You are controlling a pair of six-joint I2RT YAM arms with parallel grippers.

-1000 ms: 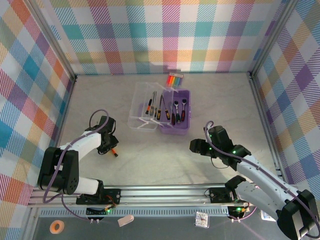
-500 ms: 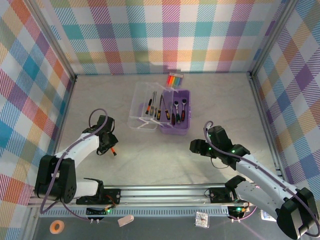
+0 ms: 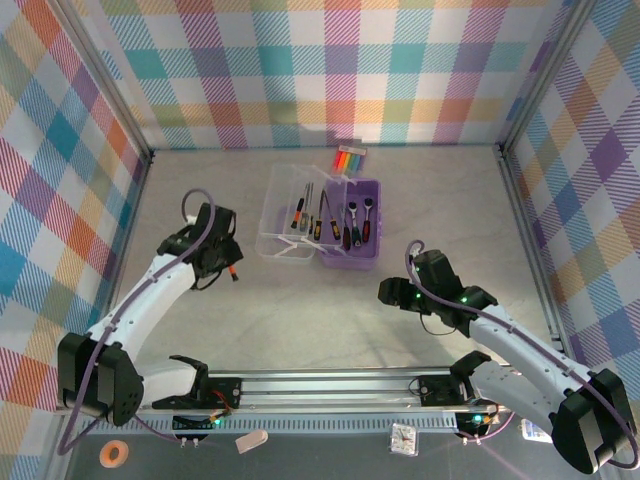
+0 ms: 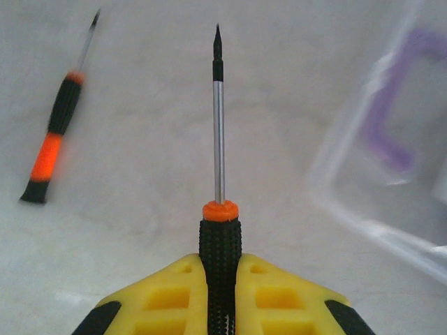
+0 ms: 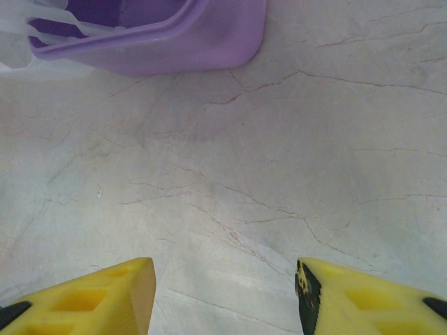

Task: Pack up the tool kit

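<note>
Your left gripper [image 4: 221, 279], pinching a screwdriver [image 4: 218, 160] by its handle, moved toward the open tool kit [image 3: 350, 262] at its 2 o'clock, so packing was underway; right gripper [image 5: 225, 272] stayed spread and empty, and a second screwdriver [image 4: 52, 132] lay loose on the surface.

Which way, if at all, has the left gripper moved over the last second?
Yes. The left gripper, shut on a screwdriver, has moved away from the base rail, closer to the open tool kit.

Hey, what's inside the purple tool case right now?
Two small ratchets and other slim tools lie in the purple base. Its floor beneath them is covered, so anything underneath cannot be seen.
</note>
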